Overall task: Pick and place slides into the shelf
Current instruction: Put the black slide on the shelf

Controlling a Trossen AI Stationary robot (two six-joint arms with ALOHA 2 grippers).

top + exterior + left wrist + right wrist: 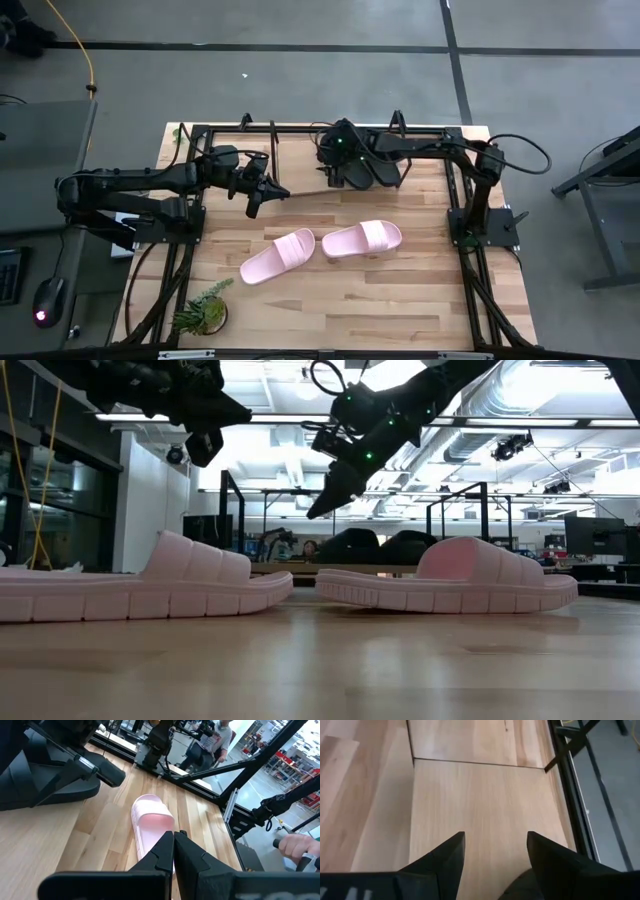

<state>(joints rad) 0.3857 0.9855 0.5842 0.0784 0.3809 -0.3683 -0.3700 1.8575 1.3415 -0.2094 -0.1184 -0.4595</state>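
Landmark: the low shelf [330, 170] of thin black metal hoops with a light wooden board, standing at the far edge of the pale butcher-block counter [330, 310].
Potted plant: a small green leafy plant [203, 310] sits at the near left corner of the counter, well apart from the shelf.
Left pink slide: a pale pink moulded slip-on slide with one wide ribbed strap [279, 255] lies flat on the counter, near of the shelf and angled, its toe end just beside the other pink slide.
Right pink slide: the second pale pink slide [362, 239] lies flat, near of the shelf and a little to its right; the left wrist view shows one pink slide [151, 822] beyond the left arm's fingers.
Left gripper: the dark two-finger left gripper [258, 195] hangs above the counter just left of the shelf's near side, clear of both pink slides; its jaws are closed together with nothing between them, as the left wrist view shows [174, 851].
Right gripper: the dark right gripper [338, 172] hangs over the shelf board, beside the black slides; its jaws stand apart and empty over the bare light board [480, 790].
Black slides: two black wide-strap slides [380, 165] rest on the shelf, toward its right end.
Person: someone in a grey top [220, 737] sits in the room beyond the counter.
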